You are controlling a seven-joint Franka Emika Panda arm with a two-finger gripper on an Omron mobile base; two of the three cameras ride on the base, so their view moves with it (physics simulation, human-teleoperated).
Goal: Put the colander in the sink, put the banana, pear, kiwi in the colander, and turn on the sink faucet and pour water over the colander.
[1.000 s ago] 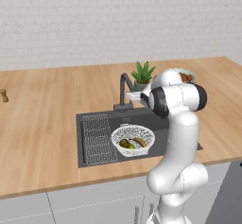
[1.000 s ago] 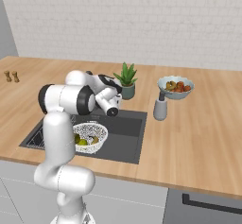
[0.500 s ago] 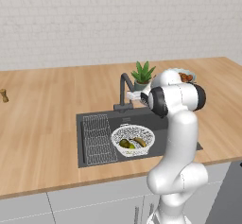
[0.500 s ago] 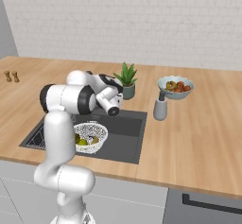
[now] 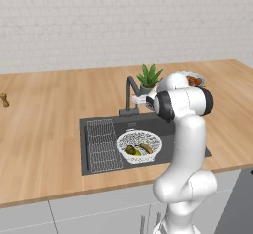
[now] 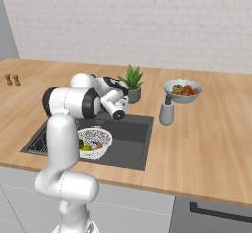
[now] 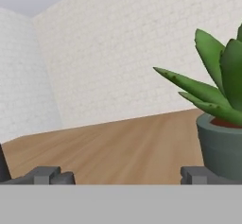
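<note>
The wooden counter (image 5: 44,124) runs wide along the brick wall, and the dark sink (image 5: 192,146) is sunk into its near middle, a wire rack (image 5: 103,144) lying at its left end. The white arm (image 5: 185,144) rises from the near edge and bends back toward the far rim of the basin. Inside the sink, right of the rack, sits the colander (image 5: 139,146) with the banana (image 5: 146,148) and a green fruit, which I take for the pear (image 5: 130,150), in it; the kiwi I cannot make out. The sink faucet (image 5: 129,97) stands on the far rim. The gripper (image 7: 120,175) hangs level just right of the faucet, fingers spread wide and empty, above and beyond the colander, well apart from it. A potted plant (image 6: 131,83) stands just past the fingertips (image 7: 49,176).
</note>
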